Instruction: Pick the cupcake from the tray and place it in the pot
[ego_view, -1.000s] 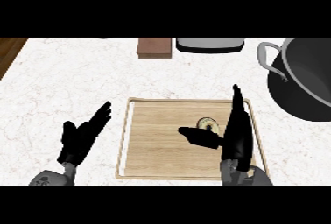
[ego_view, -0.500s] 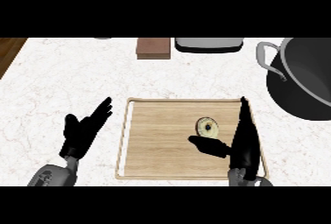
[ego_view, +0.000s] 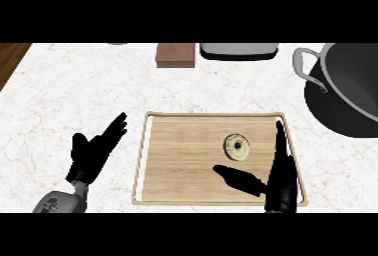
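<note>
Cupcake (ego_view: 237, 146) sits on tray (ego_view: 184, 160); right hand (ego_view: 280, 182) open just beside it, thumb spread. Best to bracket it squarely before closing, then lift toward pot (ego_view: 353, 85). Left hand (ego_view: 92, 155) open, idle.

Right hand (ego_view: 281, 176) flat, fingers straight toward 12 o'clock, thumb toward 10; left hand (ego_view: 90, 156) spread, fingers toward 1.

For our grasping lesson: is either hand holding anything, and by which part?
Nothing is held. The right hand is open beside the cupcake on the tray; the left hand is open too.
</note>
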